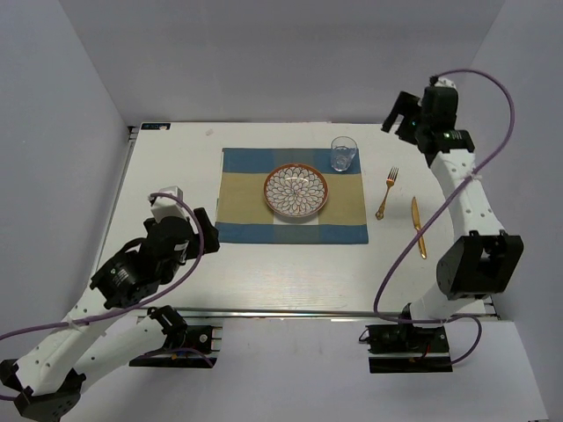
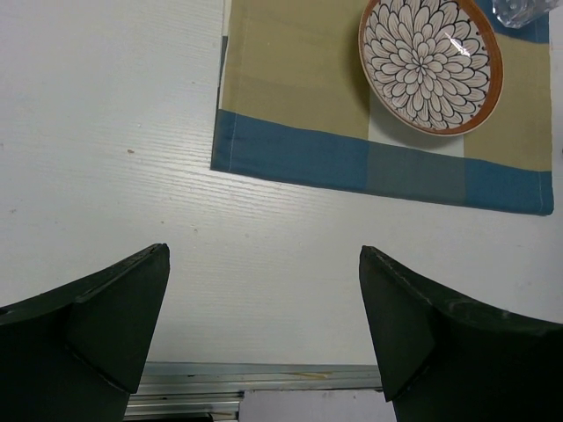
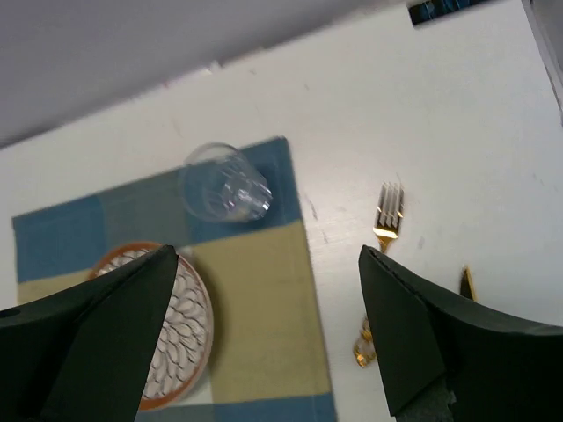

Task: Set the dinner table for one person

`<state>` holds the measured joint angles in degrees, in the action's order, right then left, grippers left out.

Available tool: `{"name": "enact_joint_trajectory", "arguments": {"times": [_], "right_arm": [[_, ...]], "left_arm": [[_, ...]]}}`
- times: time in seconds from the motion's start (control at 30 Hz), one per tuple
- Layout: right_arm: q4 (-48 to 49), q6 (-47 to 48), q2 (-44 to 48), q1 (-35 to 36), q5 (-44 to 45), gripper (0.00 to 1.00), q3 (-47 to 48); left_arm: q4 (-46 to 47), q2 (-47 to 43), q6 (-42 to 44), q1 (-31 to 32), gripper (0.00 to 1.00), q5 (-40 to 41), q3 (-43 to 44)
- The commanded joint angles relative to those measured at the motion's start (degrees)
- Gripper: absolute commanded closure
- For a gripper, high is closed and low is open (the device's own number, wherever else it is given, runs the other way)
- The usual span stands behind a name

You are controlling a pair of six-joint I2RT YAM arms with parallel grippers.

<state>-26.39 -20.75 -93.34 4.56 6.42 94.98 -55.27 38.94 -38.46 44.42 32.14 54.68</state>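
Both claws hang empty and wide apart: the left claw hovers high over the near left of the worktop, just short of the mat's near edge. The right claw is raised high over the far right, with nothing between its jaws and touching nothing.

The white worktop fills the space ahead of the arm bases and carries everything. On its middle lies the checked placemat, flat and square to the edges. The patterned plate sits near the centre of the mat, and the glass stands upright on the mat's far right corner. Right of the mat, on bare worktop, lies the knife. The fork lies between the knife and the mat, with its tines pointing away from us.

We judge the setting nearly complete. What seems left is tidying the cutlery, perhaps moving the fork to the plate's left.

To do that well, we would bring the right claw straight down over the fork's handle with the jaws across it. We would keep well apart from the glass and lift only once the grip is sure, since thin flat metal slips easily. The carry should pass on the near side of the plate, not over it.
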Motion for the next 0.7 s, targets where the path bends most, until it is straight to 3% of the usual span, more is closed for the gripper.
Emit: {"name": "enact_joint_trajectory", "arguments": {"times": [0.0, 0.13, 0.43, 0.67], "right_arm": [[-0.1, -0.9, -1.1, -5.6, -3.2, 0.11, -10.9], [-0.8, -1.4, 0.1, -11.3, -1.4, 0.11, -18.0], [0.1, 1.4, -0.5, -14.5, 1.2, 0.12, -28.0], [3.3, -1.1, 8.8, -15.0, 3.2, 0.12, -42.9]], "left_arm": [[-0.1, -0.7, -0.9, -0.1, 0.02, 2.0, -0.3], [-0.2, -0.4, -1.0, 0.6, 0.02, 2.0, -0.4], [0.2, 0.9, -0.7, 0.6, 0.02, 1.5, -0.7], [1.1, -0.9, 0.3, 0.6, 0.02, 0.4, -1.1]]}}
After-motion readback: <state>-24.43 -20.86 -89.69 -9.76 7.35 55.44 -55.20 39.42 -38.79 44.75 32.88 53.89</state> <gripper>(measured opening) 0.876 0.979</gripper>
